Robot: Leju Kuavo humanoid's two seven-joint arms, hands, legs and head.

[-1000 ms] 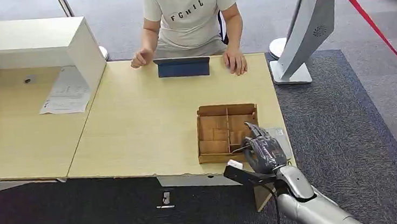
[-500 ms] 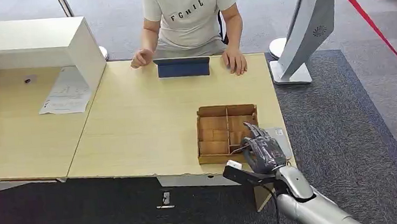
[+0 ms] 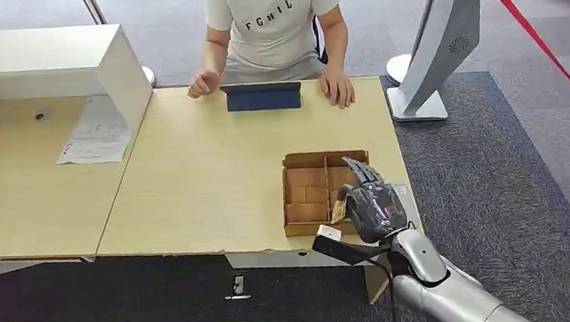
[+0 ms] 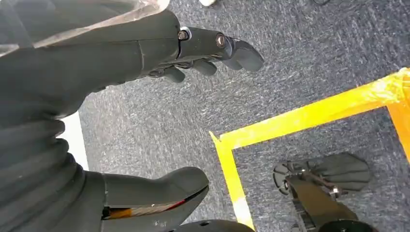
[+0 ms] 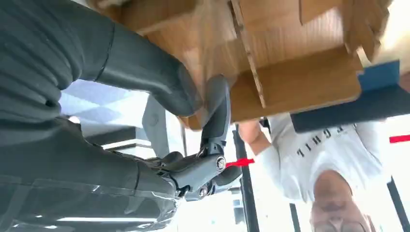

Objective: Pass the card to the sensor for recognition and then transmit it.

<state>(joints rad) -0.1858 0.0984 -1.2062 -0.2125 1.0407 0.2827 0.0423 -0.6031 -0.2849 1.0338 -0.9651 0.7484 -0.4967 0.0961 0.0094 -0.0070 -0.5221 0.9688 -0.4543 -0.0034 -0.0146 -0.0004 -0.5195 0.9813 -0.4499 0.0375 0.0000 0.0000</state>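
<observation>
Tan and partly see-through, the card sits pinched between the thumb and one of the fingers of the right hand, just above the box's near right compartment. Only a thin edge seems to be caught, so the hold looks slight. I judge the main risk to be the card slipping out and dropping back into the box, or snagging on a cardboard divider as it rises and twisting in the pinch. A tilted card may then meet the sensor at a bad angle and fail to read.

Beyond the box, at the far edge of the desk, stands a blue tablet; I cannot tell whether that is the sensor. A person sits behind it with both hands on the desk, so a wide swing past the box could brush them.

Well away from the box, the left hand hangs over the carpet, fingers apart and holding nothing.
</observation>
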